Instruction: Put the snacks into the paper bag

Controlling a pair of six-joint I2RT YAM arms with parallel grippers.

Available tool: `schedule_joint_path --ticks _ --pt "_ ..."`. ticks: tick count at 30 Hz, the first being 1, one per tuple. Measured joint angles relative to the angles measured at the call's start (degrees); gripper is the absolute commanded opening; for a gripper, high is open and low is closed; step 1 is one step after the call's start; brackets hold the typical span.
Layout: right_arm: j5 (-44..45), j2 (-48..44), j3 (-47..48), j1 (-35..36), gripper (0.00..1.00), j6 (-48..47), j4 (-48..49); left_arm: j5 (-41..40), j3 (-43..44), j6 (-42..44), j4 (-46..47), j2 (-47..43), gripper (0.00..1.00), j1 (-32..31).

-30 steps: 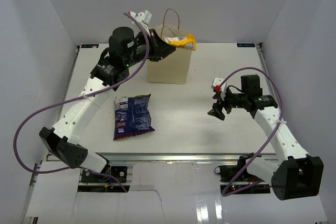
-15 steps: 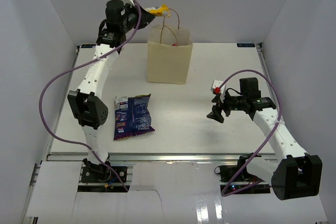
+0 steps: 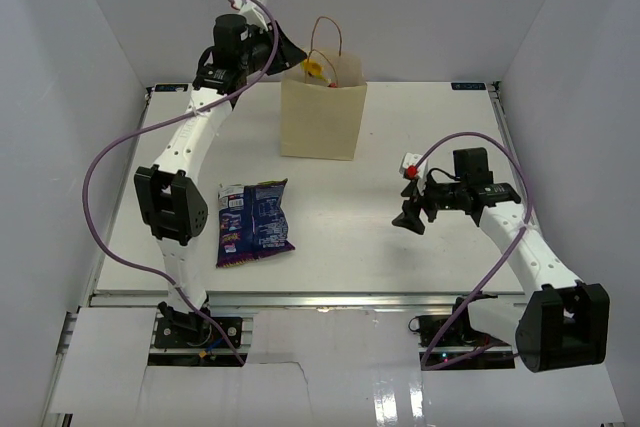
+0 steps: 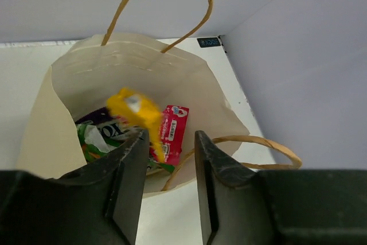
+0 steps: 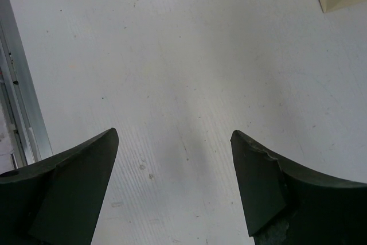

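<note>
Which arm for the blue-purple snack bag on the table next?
Right, probably: the blue-purple snack bag lies on the left arm's side of the table near its base, but the left gripper is open over the paper bag. The right gripper, also open, would reach across.

Top cam: fixed, high behind the arm bases, tilted down and forward. Wide shot: whole table (image 3: 420,137), both arms, paper bag (image 3: 320,127) at the far side.
Left wrist cam: above the bag, looking forward and down past the left claw (image 4: 169,137) into the open mouth. Close, so the bag fills most of the frame.
Right wrist cam: low and close, facing down at bare table past the right claw (image 5: 173,135). A bag corner clips top right, the metal edge rail (image 5: 20,101) runs down the left.
Overlap: the bag shows in all three views.
</note>
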Motion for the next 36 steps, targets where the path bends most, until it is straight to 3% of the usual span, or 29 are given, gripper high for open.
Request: schedule_joint_path --ticks 3,7,13,16,20,23,26,31,36 --pt "-0.8 1.7 0.1 0.3 0.85 -0.1 0.0 -0.4 -1.5 0.1 -0.5 -0.7 0.59 0.0" --pt "-1.4 4.0 1.2 2.6 0.84 0.2 -0.1 -1.6 -1.5 0.6 -1.3 -0.7 0.62 0.0" --pt "-0.1 8.0 5.3 13.8 0.81 6.8 1.6 -6.1 -1.3 4.2 -5.0 -5.2 0.70 0.3" --pt "3.1 11.7 7.3 21.1 0.82 16.2 5.2 -10.3 -13.3 7.1 -5.0 -18.4 0.78 0.7" --pt "10.3 19.6 11.0 29.0 0.93 32.7 11.9 -15.6 -35.5 8.7 -4.0 -44.1 0.88 1.1" --pt "15.0 26.0 14.0 33.9 0.98 44.1 16.8 -19.1 -51.5 7.2 -3.9 -64.7 0.88 1.3" --pt "17.2 32.7 18.5 37.1 0.96 53.3 20.9 -21.6 -63.1 3.2 -6.7 -81.0 0.89 1.4" --pt "17.9 43.0 27.1 38.7 0.92 62.9 25.2 -23.8 -72.3 -3.9 -15.6 -92.0 0.91 1.4" --pt "18.6 53.3 35.6 38.9 0.93 69.1 27.6 -25.3 -73.1 -8.5 -21.7 -96.8 0.91 1.4"
